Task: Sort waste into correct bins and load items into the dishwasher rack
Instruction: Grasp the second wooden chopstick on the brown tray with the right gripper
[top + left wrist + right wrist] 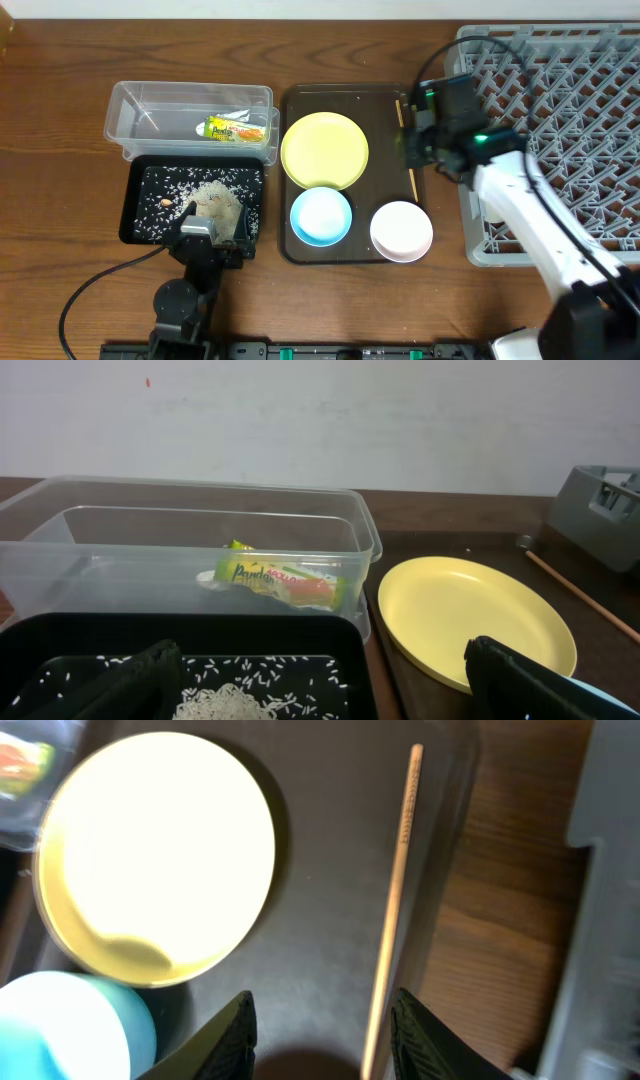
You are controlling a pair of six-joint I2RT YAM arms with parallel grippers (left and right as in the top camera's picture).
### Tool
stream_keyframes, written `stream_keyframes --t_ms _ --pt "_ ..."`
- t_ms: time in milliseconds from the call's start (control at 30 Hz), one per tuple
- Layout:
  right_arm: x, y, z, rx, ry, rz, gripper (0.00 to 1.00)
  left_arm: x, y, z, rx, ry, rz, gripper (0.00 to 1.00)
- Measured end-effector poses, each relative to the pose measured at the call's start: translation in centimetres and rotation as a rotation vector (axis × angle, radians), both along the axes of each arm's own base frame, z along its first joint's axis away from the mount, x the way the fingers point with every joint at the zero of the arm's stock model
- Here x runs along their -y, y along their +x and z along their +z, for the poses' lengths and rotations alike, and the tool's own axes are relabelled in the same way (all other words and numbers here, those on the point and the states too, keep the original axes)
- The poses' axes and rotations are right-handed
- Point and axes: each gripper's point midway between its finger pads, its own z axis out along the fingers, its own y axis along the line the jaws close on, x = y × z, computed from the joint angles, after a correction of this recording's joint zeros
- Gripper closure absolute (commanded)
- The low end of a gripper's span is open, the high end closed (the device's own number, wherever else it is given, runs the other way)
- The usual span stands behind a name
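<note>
- the right claw [322, 1005] is closing above the right edge of the brown serving tray [385, 120], its jaws spread on either side of a wooden chopstick [393, 900], probably lining up to pinch it.
- the chopstick is lying lengthwise along that right edge, on the side nearest the dishwasher rack [560, 100], so the carry should be short.
- the yellow plate [324, 149], blue bowl [321, 216] and white bowl [401, 231] are sitting on the serving tray, not yet racked.
- left of the serving tray, the snack wrapper [285, 582] is lying in the clear tub [150, 100] and rice [215, 195] is heaped in the black tray [128, 215], so the waste looks sorted.
- the left claw [322, 660] is hovering released over the black tray, gripping nothing.
</note>
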Motion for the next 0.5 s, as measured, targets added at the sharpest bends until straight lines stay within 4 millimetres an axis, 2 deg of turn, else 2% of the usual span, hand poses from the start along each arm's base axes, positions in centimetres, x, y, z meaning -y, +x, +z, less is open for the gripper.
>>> stream_keyframes --t_ms 267,433,500 --pt "0.9 3.5 -7.3 -0.004 -0.16 -0.121 0.62 0.0 0.0 0.0 0.0 0.0 0.0 0.08" --pt "1.5 3.9 -11.3 -0.044 -0.211 -0.138 0.66 0.0 0.0 0.0 0.0 0.0 0.0 0.08" --pt "1.6 3.8 -12.3 -0.058 -0.223 -0.141 0.72 0.0 0.0 0.0 0.0 0.0 0.0 0.08"
